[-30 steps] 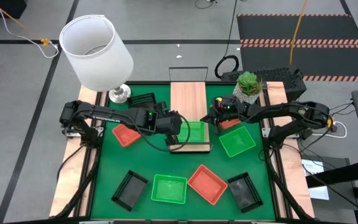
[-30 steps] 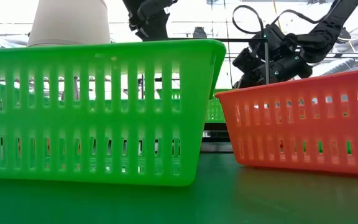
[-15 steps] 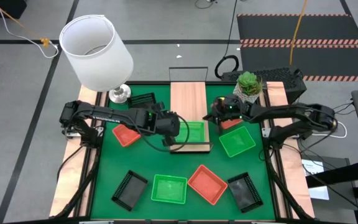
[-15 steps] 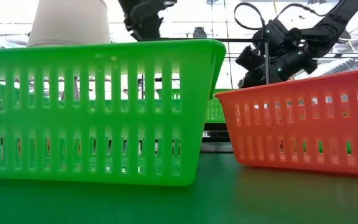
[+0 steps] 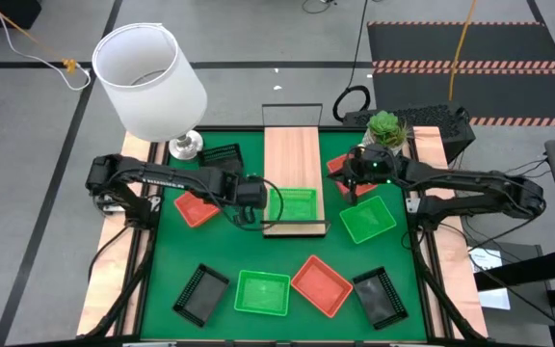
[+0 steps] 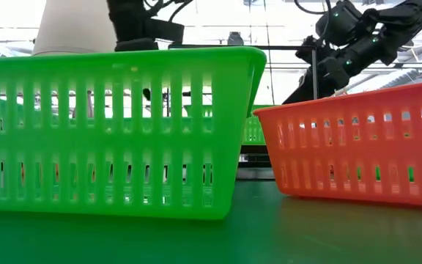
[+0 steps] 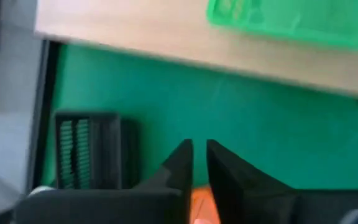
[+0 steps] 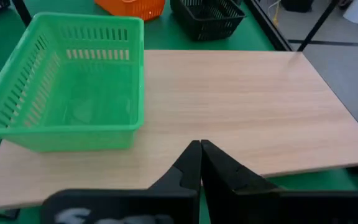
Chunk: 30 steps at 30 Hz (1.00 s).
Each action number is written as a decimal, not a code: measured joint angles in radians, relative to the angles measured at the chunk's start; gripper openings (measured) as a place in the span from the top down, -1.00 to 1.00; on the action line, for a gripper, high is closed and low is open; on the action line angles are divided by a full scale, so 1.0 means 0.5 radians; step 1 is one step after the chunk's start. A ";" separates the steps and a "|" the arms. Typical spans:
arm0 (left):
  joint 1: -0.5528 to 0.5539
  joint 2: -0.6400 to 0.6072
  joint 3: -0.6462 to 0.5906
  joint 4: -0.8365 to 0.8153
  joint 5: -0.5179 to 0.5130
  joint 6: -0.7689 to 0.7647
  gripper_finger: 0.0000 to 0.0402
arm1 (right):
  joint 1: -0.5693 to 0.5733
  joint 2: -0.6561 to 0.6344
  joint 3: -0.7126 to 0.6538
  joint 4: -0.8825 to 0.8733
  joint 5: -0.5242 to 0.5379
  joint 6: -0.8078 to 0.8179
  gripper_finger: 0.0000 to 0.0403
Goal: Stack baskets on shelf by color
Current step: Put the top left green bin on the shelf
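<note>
The shelf [image 5: 292, 164], a light-wood plank, lies on the green mat with one green basket [image 5: 295, 205] on its near end. My left gripper [image 5: 256, 198] hangs shut over the mat just left of the shelf, between it and an orange basket [image 5: 196, 208]; nothing sits between its fingers [image 7: 199, 157]. My right gripper [image 5: 351, 175] hovers shut at the shelf's right side, above another orange basket [image 5: 338, 165], and looks across the plank [image 8: 241, 99] at the green basket [image 8: 73, 93]. A black basket [image 5: 222, 155] lies at the far left.
Along the near edge lie a black [image 5: 200, 292], a green [image 5: 262, 292], an orange [image 5: 320, 284] and a black basket [image 5: 381, 295]. A green basket [image 5: 367, 219] lies right of the shelf. A white lamp [image 5: 150, 82] and a potted plant [image 5: 385, 130] stand at the far corners.
My left gripper has drawn back from the green basket on the shelf toward the table's left edge and has sunk. My right gripper has pulled away from the shelf toward the table's right edge and has risen. The green basket stays on the plank.
</note>
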 joint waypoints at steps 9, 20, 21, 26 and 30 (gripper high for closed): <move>0.168 -0.130 -0.447 0.824 0.529 0.481 0.94 | 0.000 -0.037 0.000 -0.033 0.000 -0.007 0.99; 0.297 -0.125 -0.662 1.252 0.821 0.595 0.97 | 0.000 -0.040 0.000 -0.037 0.000 -0.025 0.99; 0.296 -0.125 -0.666 1.270 0.825 0.605 0.98 | 0.000 -0.040 0.000 -0.037 0.000 -0.029 0.99; 0.295 -0.125 -0.667 1.298 0.826 0.612 0.94 | 0.000 -0.040 0.000 -0.037 0.000 -0.030 0.99; 0.291 -0.125 -0.667 1.349 0.910 0.616 0.95 | 0.000 -0.040 0.000 -0.037 0.000 -0.030 0.99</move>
